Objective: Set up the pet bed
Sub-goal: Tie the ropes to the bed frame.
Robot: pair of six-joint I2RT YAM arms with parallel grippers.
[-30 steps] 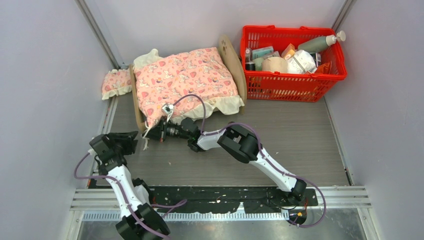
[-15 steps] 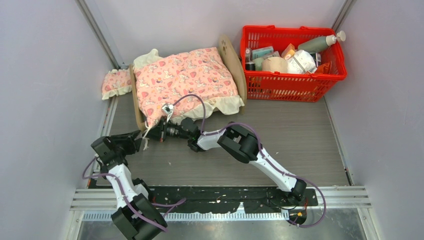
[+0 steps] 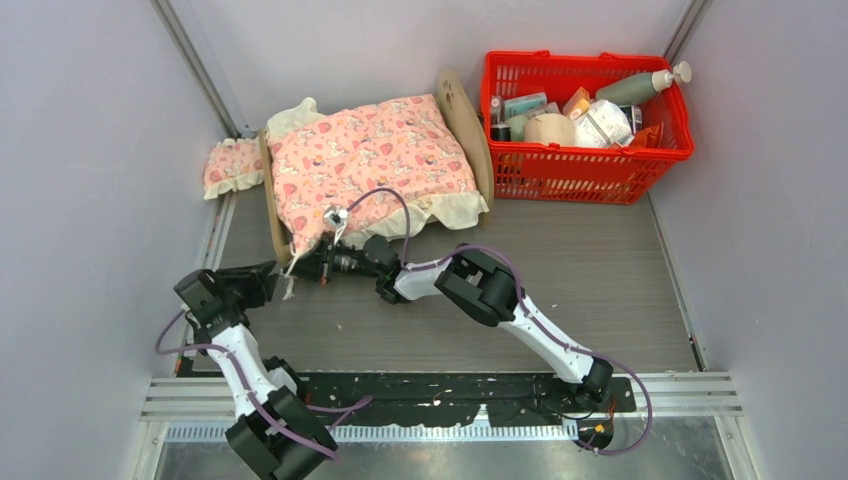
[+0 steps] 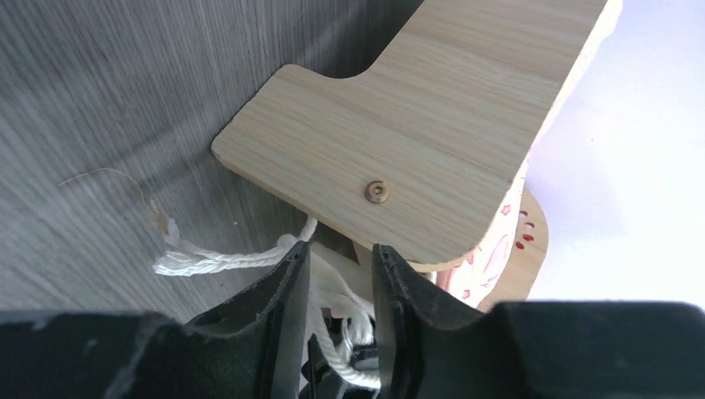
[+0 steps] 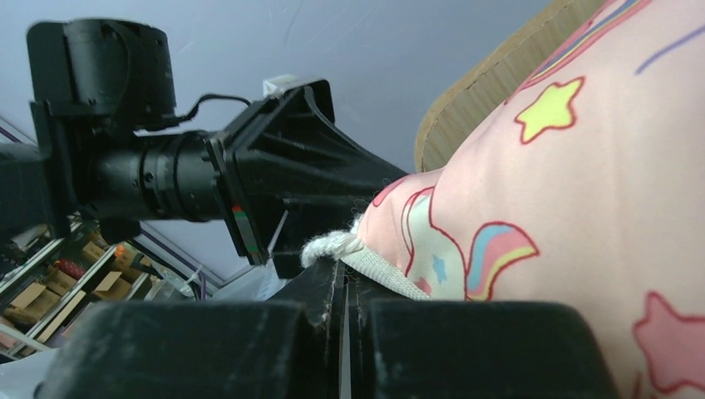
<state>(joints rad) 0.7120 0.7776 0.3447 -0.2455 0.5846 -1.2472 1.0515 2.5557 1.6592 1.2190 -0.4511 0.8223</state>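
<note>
The pet bed (image 3: pixel 272 205) stands at the back left, its arched headboard (image 3: pixel 463 118) towards the red basket. A pink patterned blanket (image 3: pixel 370 155) covers it. My right gripper (image 3: pixel 306 262) is at the blanket's near left corner, shut on the white cord (image 5: pixel 332 245) and woven tape sewn there. My left gripper (image 3: pixel 268 284) points at the same corner from the left, just below the plywood footboard (image 4: pixel 416 133). Its fingers (image 4: pixel 288 299) stand a little apart, with strands of white cord (image 4: pixel 208 263) just beyond their tips.
A small pink frilled pillow (image 3: pixel 232 165) lies left of the bed against the wall. The red basket (image 3: pixel 600 165) full of bottles and packets stands at the back right. Walls close in on both sides. A metal rail (image 3: pixel 440 395) runs along the near edge.
My left gripper's jaws have narrowed, and its arm has shifted only slightly. The right arm and the blanket have not moved.
</note>
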